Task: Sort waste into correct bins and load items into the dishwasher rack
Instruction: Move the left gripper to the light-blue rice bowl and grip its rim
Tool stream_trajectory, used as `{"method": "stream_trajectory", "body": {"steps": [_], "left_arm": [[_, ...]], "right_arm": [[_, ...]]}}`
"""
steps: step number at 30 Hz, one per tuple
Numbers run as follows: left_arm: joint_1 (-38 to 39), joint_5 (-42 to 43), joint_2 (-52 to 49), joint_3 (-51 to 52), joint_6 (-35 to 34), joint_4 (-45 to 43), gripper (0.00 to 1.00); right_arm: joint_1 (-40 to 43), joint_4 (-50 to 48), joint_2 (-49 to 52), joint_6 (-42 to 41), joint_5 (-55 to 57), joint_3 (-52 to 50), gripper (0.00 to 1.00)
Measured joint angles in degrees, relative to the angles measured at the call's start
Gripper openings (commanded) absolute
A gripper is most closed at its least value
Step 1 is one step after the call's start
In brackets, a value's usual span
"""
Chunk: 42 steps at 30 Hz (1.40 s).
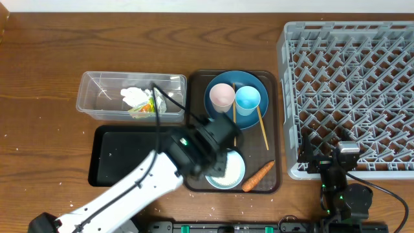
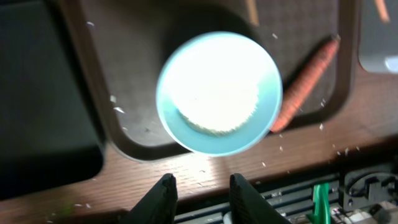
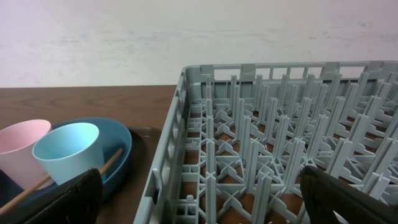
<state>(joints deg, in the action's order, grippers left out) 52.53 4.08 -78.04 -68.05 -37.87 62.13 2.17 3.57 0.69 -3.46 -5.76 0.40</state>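
Observation:
A light-blue bowl (image 1: pixel 231 173) holding white rice (image 2: pixel 214 93) sits at the front of the brown serving tray (image 1: pixel 275 129), with an orange carrot (image 1: pixel 259 176) to its right. My left gripper (image 2: pixel 202 186) is open and empty, above the bowl; in the overhead view the arm (image 1: pixel 207 145) covers part of the bowl. The blue plate (image 1: pixel 255 84) carries the pink cup (image 1: pixel 222 96), the light-blue cup (image 1: pixel 248 99) and two chopsticks (image 1: pixel 262 126). Crumpled paper with a green-yellow wrapper (image 1: pixel 141 101) lies in the clear tub (image 1: pixel 97 97). My right gripper (image 3: pixel 202 199) is open and empty at the grey rack's (image 1: pixel 352 84) front-left corner.
The black tray (image 1: pixel 116 155) lies in front of the clear tub, left of the serving tray. Loose rice grains dot the table near the front edge (image 2: pixel 273 146). The right wrist view shows the rack's upright pegs (image 3: pixel 273 124) and both cups (image 3: pixel 65 152) on the plate.

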Motion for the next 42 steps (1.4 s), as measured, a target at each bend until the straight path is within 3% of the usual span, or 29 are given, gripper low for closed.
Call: {"method": "stream_trajectory", "body": {"steps": [5,10,13,23,30,42], "left_arm": [[7.1,-3.2,-1.1,0.0,-4.2,-0.3,0.32],[9.2,-5.1,-3.4,0.0,-5.8,-0.3,0.48],[9.1,-6.1,-5.6,0.0,-6.2,-0.3,0.53],[3.3,-7.9,-11.8,0.2,-5.5,0.5,0.53],[-2.1,-7.2,-11.8,3.3,-1.0,-2.7,0.53],[-2.2,-3.2,-11.8,9.6,3.4,-9.1,0.53]], "right_arm": [[0.0,0.0,0.0,0.0,0.0,0.0,0.99],[0.0,0.0,0.0,0.0,0.0,0.0,0.99],[0.0,0.0,0.0,0.0,0.0,0.0,0.99],[0.0,0.0,0.0,0.0,0.0,0.0,0.99],[0.0,0.0,0.0,0.0,0.0,0.0,0.99],[0.0,0.0,0.0,0.0,0.0,0.0,0.99]]}}
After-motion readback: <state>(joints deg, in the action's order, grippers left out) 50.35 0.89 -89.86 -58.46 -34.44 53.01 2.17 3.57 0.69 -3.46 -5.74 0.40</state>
